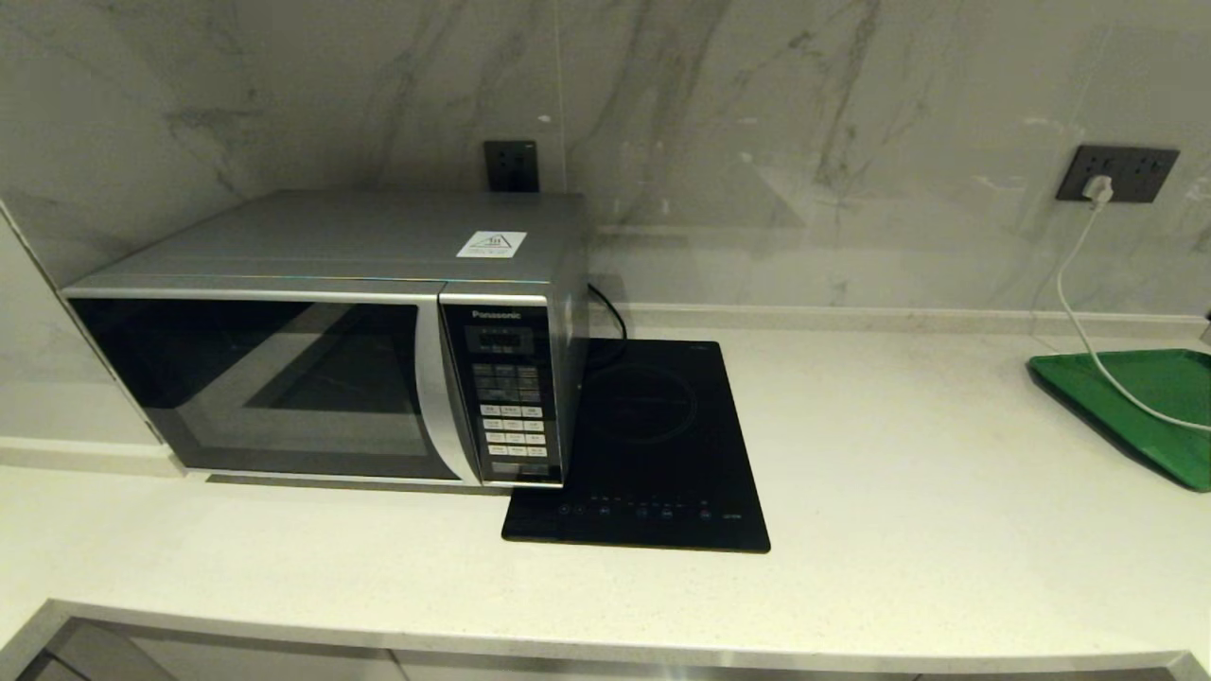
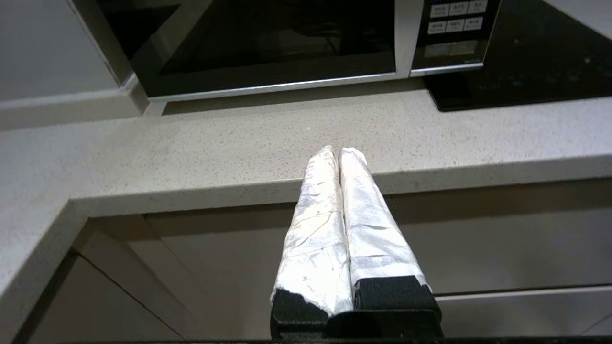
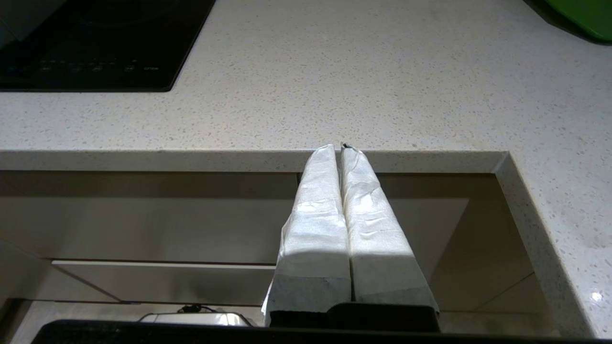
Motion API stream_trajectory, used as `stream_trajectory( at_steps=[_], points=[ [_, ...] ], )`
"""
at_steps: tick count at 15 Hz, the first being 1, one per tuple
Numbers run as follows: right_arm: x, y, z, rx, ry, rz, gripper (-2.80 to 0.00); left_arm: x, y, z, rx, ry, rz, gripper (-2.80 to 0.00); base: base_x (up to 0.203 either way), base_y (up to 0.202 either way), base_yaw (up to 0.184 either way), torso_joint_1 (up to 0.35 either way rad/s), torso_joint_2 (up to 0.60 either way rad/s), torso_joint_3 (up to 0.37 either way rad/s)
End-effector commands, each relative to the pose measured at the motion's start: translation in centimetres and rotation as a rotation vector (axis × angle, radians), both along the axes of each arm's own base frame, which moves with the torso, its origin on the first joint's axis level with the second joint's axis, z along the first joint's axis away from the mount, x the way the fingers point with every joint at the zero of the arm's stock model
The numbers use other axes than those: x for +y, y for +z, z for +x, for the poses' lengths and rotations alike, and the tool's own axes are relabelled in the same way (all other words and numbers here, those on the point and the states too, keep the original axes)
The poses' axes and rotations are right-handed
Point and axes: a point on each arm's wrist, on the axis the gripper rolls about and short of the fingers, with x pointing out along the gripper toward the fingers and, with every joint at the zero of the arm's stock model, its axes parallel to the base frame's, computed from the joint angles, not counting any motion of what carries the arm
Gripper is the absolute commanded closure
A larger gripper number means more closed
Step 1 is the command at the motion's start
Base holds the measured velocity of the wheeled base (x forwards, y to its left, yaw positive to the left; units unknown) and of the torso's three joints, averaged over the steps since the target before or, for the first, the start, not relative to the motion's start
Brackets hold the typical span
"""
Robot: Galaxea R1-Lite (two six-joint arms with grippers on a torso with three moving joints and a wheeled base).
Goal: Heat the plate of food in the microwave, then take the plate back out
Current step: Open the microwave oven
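The silver-grey microwave (image 1: 322, 331) stands at the back left of the counter with its dark glass door closed; its lower front edge shows in the left wrist view as microwave (image 2: 267, 52). The plate of food is out of view in every frame. Neither arm shows in the head view. My left gripper (image 2: 338, 152) is shut and empty, hanging below and in front of the counter edge facing the microwave door. My right gripper (image 3: 338, 149) is shut and empty too, level with the counter's front edge, to the right of the cooktop.
A flat black cooktop (image 1: 643, 445) lies just right of the microwave. A green tray (image 1: 1145, 402) sits at the far right with a white cable (image 1: 1088, 322) running over it from a wall socket. Pale stone counter (image 1: 927, 492), cabinet fronts below its edge.
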Motion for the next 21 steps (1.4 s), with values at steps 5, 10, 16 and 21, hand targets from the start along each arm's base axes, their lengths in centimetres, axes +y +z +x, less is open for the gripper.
stream_trajectory(
  at_steps=[5, 10, 16, 21],
  points=[
    [0.0, 0.0, 0.0, 0.001, 0.000, 0.000, 0.00, 0.1, 0.0, 0.0, 0.001, 0.028, -0.032, 0.00, 0.000, 0.000, 0.000, 0.000, 0.00, 0.000],
    [0.0, 0.0, 0.0, 0.001, 0.000, 0.000, 0.00, 0.0, 5.9, -1.2, -0.106, 0.002, -0.043, 0.00, 0.000, 0.000, 0.000, 0.000, 0.00, 0.000],
    [0.0, 0.0, 0.0, 0.001, 0.000, 0.000, 0.00, -0.8, 20.3, 8.4, 0.228, -0.189, -0.281, 0.00, 0.000, 0.000, 0.000, 0.000, 0.00, 0.000],
    [0.0, 0.0, 0.0, 0.001, 0.001, 0.000, 0.00, -2.6, 19.9, 20.2, 0.586, -0.435, -0.504, 0.00, 0.000, 0.000, 0.000, 0.000, 0.00, 0.000]
  ],
)
